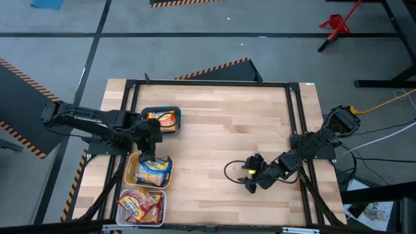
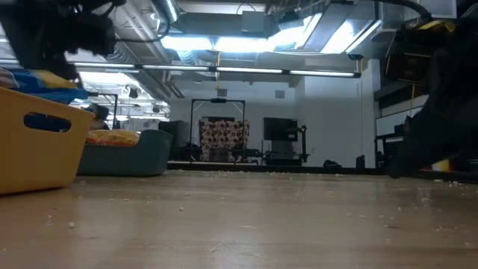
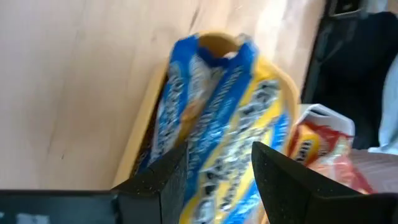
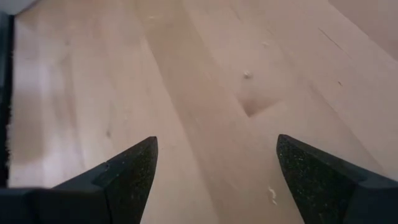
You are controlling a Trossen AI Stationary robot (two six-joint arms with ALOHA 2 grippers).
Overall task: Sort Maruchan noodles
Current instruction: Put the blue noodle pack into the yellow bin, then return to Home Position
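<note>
My left gripper (image 1: 149, 151) hangs over the far end of the yellow tray (image 1: 130, 170). It is open by a narrow gap, and its fingers (image 3: 163, 186) stand on either side of the top blue noodle packet (image 3: 224, 124). Blue packets (image 1: 155, 171) are piled in that tray and stick up above its rim (image 2: 37, 78). Orange packets (image 1: 166, 119) lie in the teal tray (image 1: 148, 112). Red-pink packets (image 1: 140, 204) lie in the white tray (image 1: 162, 207). My right gripper (image 1: 250, 180) rests open low over bare wood (image 4: 214, 180) at the table's right near side. My left gripper comes down from above with the top blue packet's end (image 3: 217, 174) showing between its fingers. The packet lies on the pile in the yellow tray. Whether the fingers touch it, I cannot tell.
The three trays stand in a row along the table's left edge, teal farthest and white nearest. A black frame rail (image 1: 208, 83) runs around the tabletop. Bare wood (image 1: 221, 130) fills the middle, with small crumbs (image 2: 224, 224) on it. A dark cable (image 1: 231, 170) loops by the right gripper.
</note>
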